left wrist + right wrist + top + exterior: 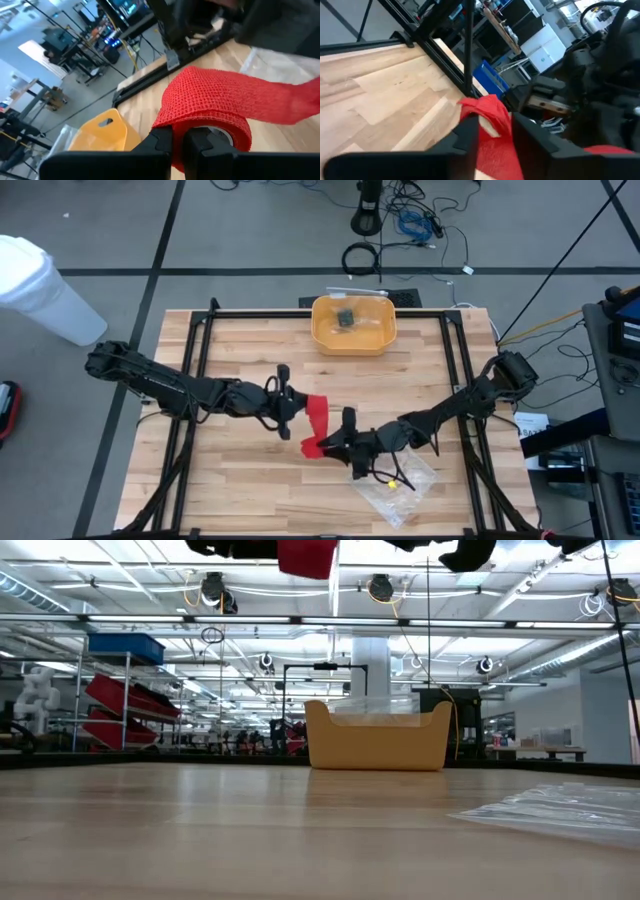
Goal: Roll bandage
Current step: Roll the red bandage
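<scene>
Over a wooden table [250, 470], the left gripper [285, 405] holds the rolled end of the red bandage [316, 420] aloft near the middle of the work area; its wrist view shows the two dark fingers [162, 142] pinched tight on the wall of the roll, one outside and one in the hollow core. From there the free strip runs across the gap to the right gripper [338, 442], just beside and slightly nearer the front edge, where the tail of the fabric lies between that gripper's fingers [467, 132]. Those jaws stand a little apart around the cloth, and whether they are pressing it or letting it go cannot be told. The low view shows only a red patch at the very top, so the bandage hangs clear of the table. A clear plastic bag [395, 480] lies under the right arm, and a yellow bin [353, 323] sits at the far edge, well apart from the work. The step in hand appears to be winding the loose strip onto the roll. It will likely go best if the left gripper keeps its firm pinch on the core while the right feeds the tail under light, even tension, edges aligned with the roll, so the soft weave neither slackens, twists nor bunches to one side.
</scene>
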Tool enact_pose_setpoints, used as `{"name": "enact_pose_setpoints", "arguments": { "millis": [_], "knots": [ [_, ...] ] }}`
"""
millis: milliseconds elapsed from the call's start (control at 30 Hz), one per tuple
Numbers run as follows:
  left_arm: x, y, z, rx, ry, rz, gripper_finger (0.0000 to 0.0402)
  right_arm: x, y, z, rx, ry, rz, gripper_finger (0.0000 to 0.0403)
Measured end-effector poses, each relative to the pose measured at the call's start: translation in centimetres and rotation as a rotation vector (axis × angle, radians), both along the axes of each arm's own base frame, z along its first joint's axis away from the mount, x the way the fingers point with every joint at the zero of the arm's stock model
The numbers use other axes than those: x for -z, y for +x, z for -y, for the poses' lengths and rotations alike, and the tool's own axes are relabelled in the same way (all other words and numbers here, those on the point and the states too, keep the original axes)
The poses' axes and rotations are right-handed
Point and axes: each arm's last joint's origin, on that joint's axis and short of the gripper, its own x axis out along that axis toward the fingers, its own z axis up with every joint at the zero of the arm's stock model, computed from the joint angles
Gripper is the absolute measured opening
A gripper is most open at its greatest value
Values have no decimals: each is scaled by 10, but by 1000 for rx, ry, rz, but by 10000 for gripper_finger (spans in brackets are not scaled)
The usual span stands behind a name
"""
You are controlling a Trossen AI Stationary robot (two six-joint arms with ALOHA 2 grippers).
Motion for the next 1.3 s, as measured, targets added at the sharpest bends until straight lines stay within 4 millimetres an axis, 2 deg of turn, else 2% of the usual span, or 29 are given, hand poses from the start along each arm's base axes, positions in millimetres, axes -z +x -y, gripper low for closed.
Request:
{"name": "enact_pose_setpoints", "arguments": {
  "millis": [233, 400, 500, 567, 733, 833, 900, 1033, 1200, 1300],
  "knots": [
    [-2, 1, 0, -3, 3, 22, 13, -5, -1, -3, -4, 48, 47, 184],
    [-2, 0, -3, -77, 65, 17, 13, 1, -5, -9, 37, 71, -16, 224],
    [-6, 1, -2, -63, 49, 54, 13, 16, -6, -2, 182, -8, -145, 237],
    [-7, 1, 0, -4, 33, 66, 13, 20, -7, 2, 284, -116, -170, 241],
    [-7, 1, 3, 37, 26, 62, 13, 10, -13, -6, 411, -389, -108, 238],
    [-6, 1, 2, 32, 27, 60, 13, 3, -17, -15, 445, -375, -58, 232],
    [-6, 1, 2, 16, 31, 61, 13, -1, -20, -20, 484, -251, -11, 228],
    [-6, 1, 3, -7, 37, 60, 13, -4, -21, -18, 569, 195, 92, 216],
    [-6, 0, 7, 6, 37, 61, 13, 10, -17, -8, 381, 578, 51, 204],
    [-7, 0, 7, 7, 36, 64, 13, 19, -17, 5, 316, 744, 42, 199]
  ]
}}
